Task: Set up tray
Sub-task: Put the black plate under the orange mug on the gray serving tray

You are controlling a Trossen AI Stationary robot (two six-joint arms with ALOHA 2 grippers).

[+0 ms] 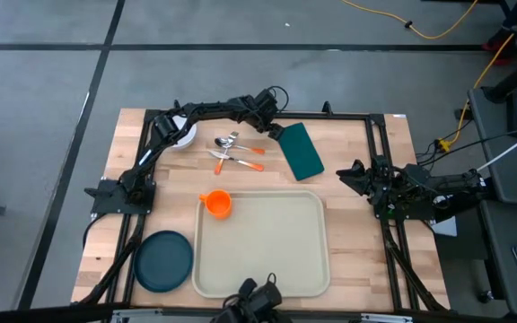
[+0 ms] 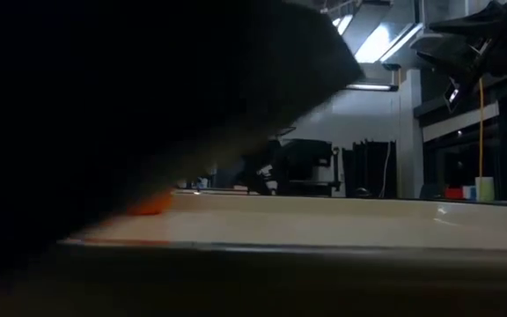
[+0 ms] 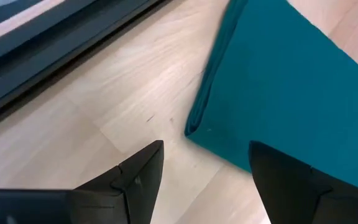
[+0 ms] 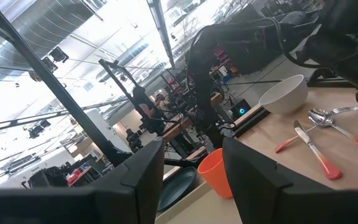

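1. I find no text, label, brand, number or sign that I can read in any view.
2. The devices beside the worktop are too small for me to make out any lettering.

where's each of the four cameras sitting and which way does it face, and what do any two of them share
High view: above the table, straight down; both arms, tray, left gripper at the napkin.
Low view: table height, level over the tray rim; mostly blocked by something dark.
Left wrist view: down past its own open fingers at the napkin corner.
Right wrist view: across the table past its own fingers.
Shared: orange cup shows in the high and right wrist views.
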